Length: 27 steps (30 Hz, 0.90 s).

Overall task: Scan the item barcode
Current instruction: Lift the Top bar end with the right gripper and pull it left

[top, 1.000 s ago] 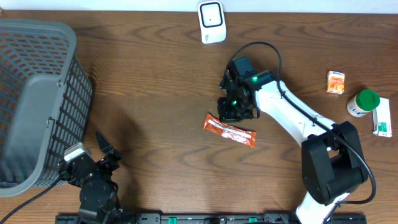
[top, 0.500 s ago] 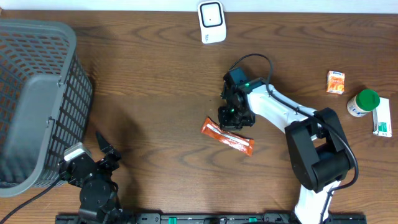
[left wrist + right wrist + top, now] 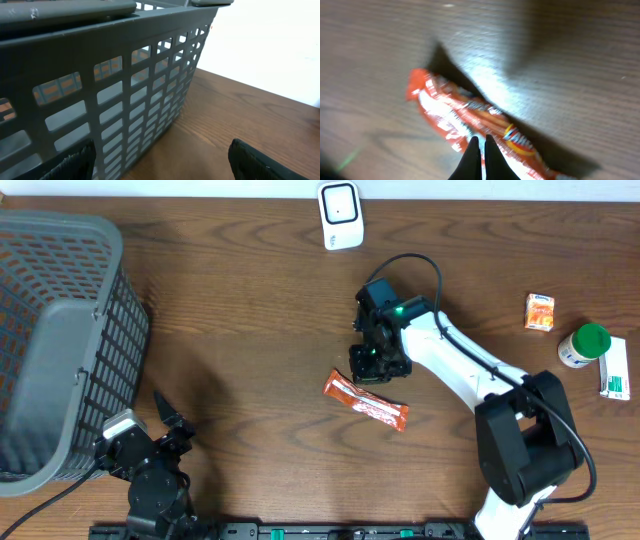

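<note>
Jaws of the right claw are standing pinched shut, gripping nothing. Right under their tips, an orange snack bar is lying flat on the table, running slantwise past the claw. From the wrist view the closed tips are overlapping the wrapper's middle, and whether they are touching it or hovering just above it cannot be told. From overhead the same claw is hanging over the upper edge of the bar, near its left end.

Farther beyond the claw, well apart from it, a white scanner is sitting at the table's far edge. Off to the claw's right, a small orange carton, a green-capped bottle and a white box are resting near the table's side.

Well away across the table, the left claw is standing wide open and holding nothing, its two fingers spread before the wall of a grey slotted basket.
</note>
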Available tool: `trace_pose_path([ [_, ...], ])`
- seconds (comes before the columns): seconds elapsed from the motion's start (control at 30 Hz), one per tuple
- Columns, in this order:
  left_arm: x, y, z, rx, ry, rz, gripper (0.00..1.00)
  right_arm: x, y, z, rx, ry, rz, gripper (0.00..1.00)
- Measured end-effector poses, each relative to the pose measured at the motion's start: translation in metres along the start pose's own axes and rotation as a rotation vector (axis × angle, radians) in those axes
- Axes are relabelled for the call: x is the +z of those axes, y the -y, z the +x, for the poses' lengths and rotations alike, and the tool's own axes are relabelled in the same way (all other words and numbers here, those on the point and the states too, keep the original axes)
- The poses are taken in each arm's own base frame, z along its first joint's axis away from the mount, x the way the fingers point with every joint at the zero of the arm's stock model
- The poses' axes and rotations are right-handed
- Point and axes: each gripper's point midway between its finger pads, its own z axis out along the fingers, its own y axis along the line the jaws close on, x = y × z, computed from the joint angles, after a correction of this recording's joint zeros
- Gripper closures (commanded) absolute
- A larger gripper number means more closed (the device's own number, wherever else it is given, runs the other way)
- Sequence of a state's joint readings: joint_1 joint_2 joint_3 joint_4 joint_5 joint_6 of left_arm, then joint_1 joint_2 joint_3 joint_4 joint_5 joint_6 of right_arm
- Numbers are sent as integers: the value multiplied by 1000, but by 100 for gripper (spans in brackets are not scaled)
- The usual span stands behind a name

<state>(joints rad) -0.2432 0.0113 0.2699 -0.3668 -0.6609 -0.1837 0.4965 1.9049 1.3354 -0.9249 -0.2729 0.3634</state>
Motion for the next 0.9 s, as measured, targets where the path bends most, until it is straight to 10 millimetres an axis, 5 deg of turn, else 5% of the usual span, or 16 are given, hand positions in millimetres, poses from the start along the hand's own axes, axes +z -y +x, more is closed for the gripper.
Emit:
trace_pose_path([
  [0.27, 0, 0, 0, 0, 0, 0, 15, 5, -19, 12, -39, -14, 7, 99],
  [0.9, 0, 0, 0, 0, 0, 0, 15, 37, -14, 15, -12, -45, 101, 99],
])
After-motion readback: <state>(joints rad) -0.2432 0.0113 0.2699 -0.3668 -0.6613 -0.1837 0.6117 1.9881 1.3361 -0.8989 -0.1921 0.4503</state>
